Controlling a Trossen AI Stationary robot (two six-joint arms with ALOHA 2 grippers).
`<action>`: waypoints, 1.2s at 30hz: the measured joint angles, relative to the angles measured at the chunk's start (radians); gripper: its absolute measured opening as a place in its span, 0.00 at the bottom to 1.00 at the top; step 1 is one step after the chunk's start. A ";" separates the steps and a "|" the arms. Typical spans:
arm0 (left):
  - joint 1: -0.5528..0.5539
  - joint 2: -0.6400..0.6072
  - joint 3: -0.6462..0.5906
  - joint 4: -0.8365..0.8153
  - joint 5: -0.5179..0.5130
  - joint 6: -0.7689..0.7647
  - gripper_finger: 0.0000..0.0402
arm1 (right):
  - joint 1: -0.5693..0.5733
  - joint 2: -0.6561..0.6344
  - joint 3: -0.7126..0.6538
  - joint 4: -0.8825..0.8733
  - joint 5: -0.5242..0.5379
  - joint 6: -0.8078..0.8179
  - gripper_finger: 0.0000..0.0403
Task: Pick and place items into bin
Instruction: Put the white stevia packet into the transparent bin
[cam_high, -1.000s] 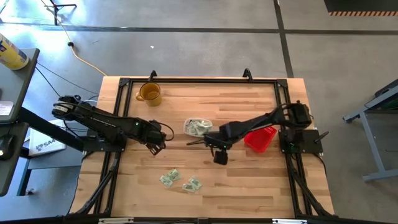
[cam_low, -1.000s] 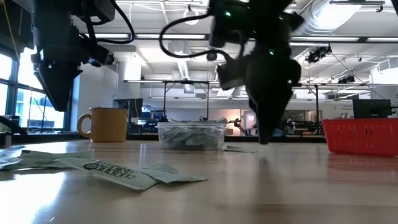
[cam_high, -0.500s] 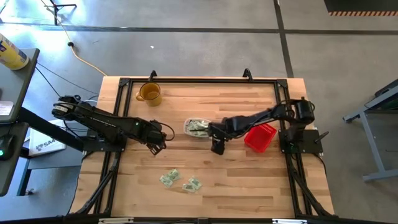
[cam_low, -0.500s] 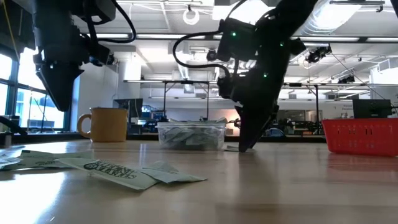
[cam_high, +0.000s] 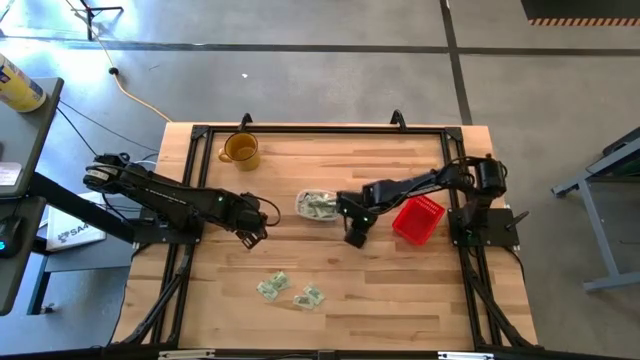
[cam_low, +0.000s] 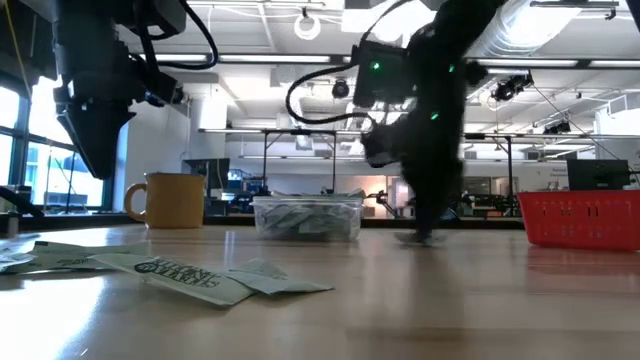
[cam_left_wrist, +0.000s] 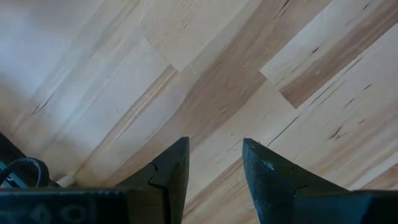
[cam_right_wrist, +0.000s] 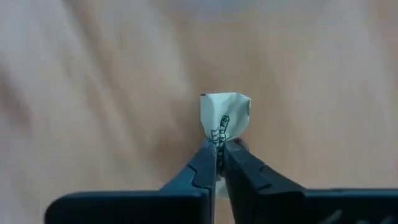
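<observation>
While the left claw (cam_high: 252, 237) hangs over bare wood in the left half of the overhead frame, the right claw (cam_high: 354, 238) is at work near the centre of the tabletop (cam_high: 400, 290), just to the right of the bin (cam_high: 318, 205) and left of the red basket (cam_high: 418, 221). In the right wrist picture its two fingers (cam_right_wrist: 204, 163) are pressed together on a small pale packet (cam_right_wrist: 225, 118), which stands up crumpled between the tips, with dark printing on it. In the low frame this claw (cam_low: 425, 236) points down and its tip is close to the wood, right of the bin (cam_low: 307, 217); I cannot tell from there if it touches.

The bin is a clear shallow box slightly below the centre of the overhead frame, and pale green and white packets (cam_high: 319, 204) already lie inside it. More packets (cam_high: 272, 285) lie loose in the lower middle of the overhead frame, in two small groups near each other, well apart from both arms. In the low frame the same packets (cam_low: 180, 277) show flat in the lower left, with printed letters on one.

The left claw is spread: in the left wrist picture its dark fingers (cam_left_wrist: 171, 171) stand apart with only wood between them. An amber mug (cam_high: 240, 150) stands in the upper left part of the tabletop, well apart from the bin.
</observation>
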 joint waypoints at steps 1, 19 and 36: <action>0.000 0.000 0.000 0.000 0.000 0.000 0.46 | 0.008 -0.015 0.012 -0.038 -0.032 0.017 0.05; -0.003 0.000 0.000 0.108 0.046 0.100 0.46 | -0.098 0.126 0.424 -0.018 -0.055 -0.067 0.11; -0.156 0.000 0.000 0.252 0.268 -0.228 0.46 | 0.079 0.101 0.540 -0.349 0.120 -0.345 0.79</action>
